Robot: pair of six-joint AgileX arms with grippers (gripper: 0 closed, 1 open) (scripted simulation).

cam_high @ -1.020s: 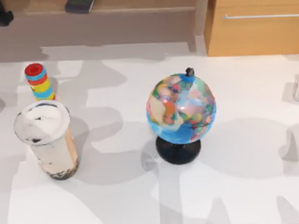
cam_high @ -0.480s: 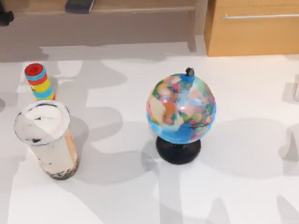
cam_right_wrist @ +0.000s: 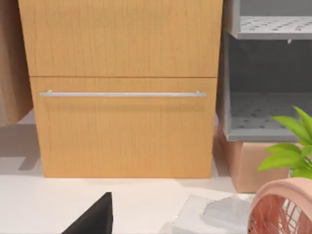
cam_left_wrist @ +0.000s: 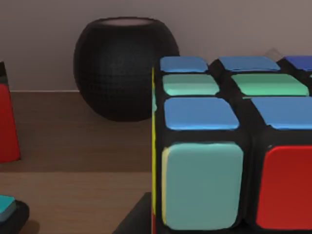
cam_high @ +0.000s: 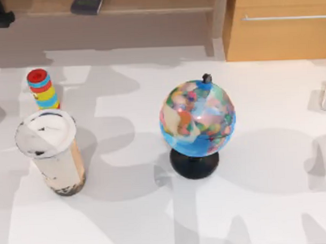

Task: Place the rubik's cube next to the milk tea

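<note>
The rubik's cube [cam_left_wrist: 229,146] looms very close in the left wrist view, showing blue, green, teal and red tiles in a black grid, and it rests on a brown wooden surface. A dark part of my left gripper [cam_left_wrist: 134,222] sits right at the cube's lower edge. The milk tea [cam_high: 54,152], a tall clear cup of beige drink with dark pearls and a white lid, stands at the table's left in the top view. A dark part of my right gripper [cam_right_wrist: 92,217] hangs over the white table, facing a wooden drawer cabinet [cam_right_wrist: 122,97].
A striped ringed cylinder [cam_high: 43,88] stands just behind the cup. A multicoloured globe [cam_high: 197,118] on a black base occupies the table's middle. A black round speaker [cam_left_wrist: 124,68] sits behind the cube. A pink fan [cam_right_wrist: 285,209] and a green plant [cam_right_wrist: 292,146] are near the right arm.
</note>
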